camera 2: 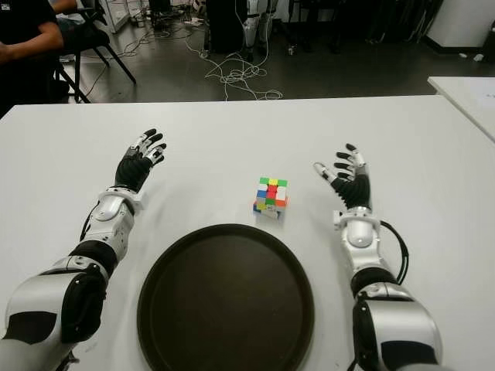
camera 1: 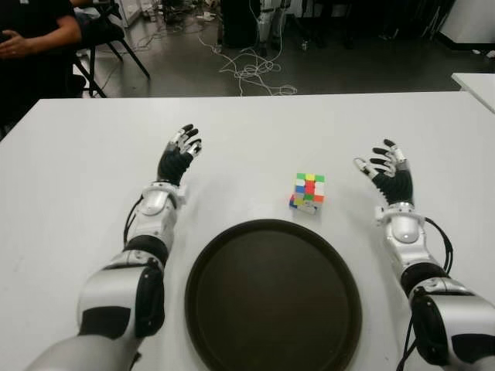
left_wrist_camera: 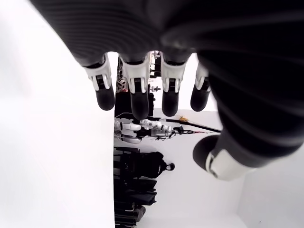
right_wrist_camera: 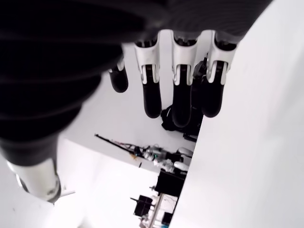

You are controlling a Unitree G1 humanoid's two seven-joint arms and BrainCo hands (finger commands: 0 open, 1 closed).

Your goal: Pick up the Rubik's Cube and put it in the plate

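White tabletop [camera 1: 255, 124] fills most of the scene and carries every item under inspection. Next in size, a dark round plate [camera 1: 272, 297] lies at the near edge, centred between the two forearms, its inside bare. Left hand [camera 1: 179, 154] shows to the left of the plate and beyond its far rim, palm turned inward, fingers [left_wrist_camera: 137, 97] spread and relaxed with nothing between them. Right hand [camera 1: 389, 171] shows on the opposite side, likewise raised with fingers [right_wrist_camera: 181, 102] extended and apart, holding nothing. Smallest item, the cube [camera 1: 308, 192], sits on the bare table just beyond the plate's far rim, slightly right of the plate's centre, closer to the right hand than to the left and clear of both. It is not touching the plate. Behind the table, a seated person [camera 1: 31, 39] shows at the far left, with loose cables [camera 1: 247, 69] on the floor.
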